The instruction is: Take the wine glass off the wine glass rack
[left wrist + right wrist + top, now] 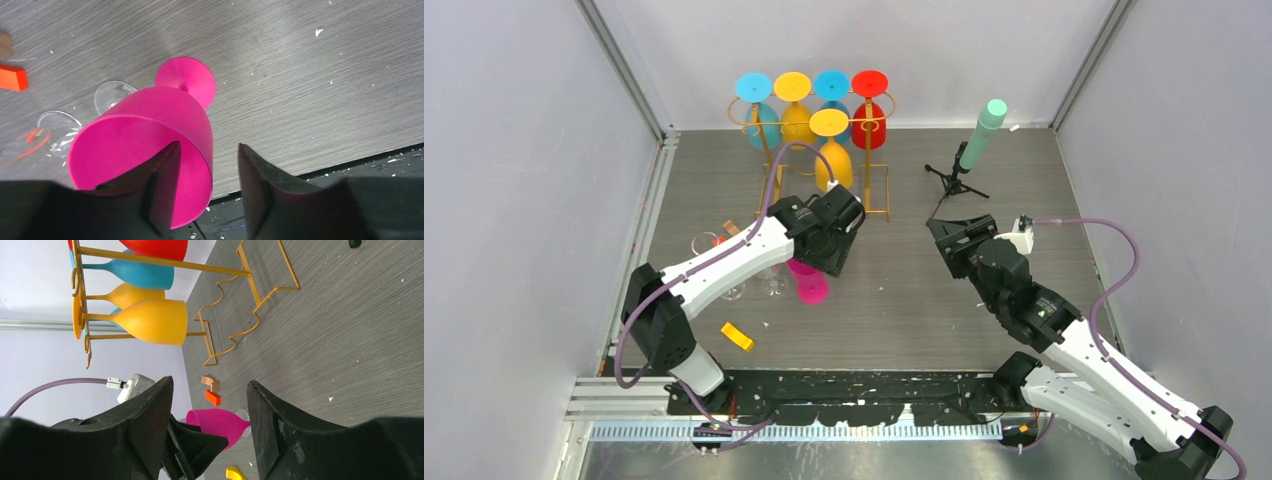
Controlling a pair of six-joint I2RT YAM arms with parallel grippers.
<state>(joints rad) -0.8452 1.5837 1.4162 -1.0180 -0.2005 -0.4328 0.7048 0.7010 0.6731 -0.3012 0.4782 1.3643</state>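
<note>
The gold wire wine glass rack (879, 214) stands at the back of the table, also in the right wrist view (200, 267). Several coloured glasses hang upside down from it, among them a yellow one (832, 160) at the front. A magenta wine glass (810, 284) is upright off the rack, its foot at the table. My left gripper (829, 255) is open over its rim: one finger (162, 185) is inside the bowl (150, 125), the other is outside with a gap to the wall. My right gripper (949, 240) is open and empty, facing the magenta glass (220, 421).
Clear glasses (714, 248) stand left of the magenta one, also in the left wrist view (112, 92). A yellow block (737, 336) and an orange block (12, 77) lie on the table. A black tripod with a green cylinder (979, 135) stands at back right. Walls close three sides.
</note>
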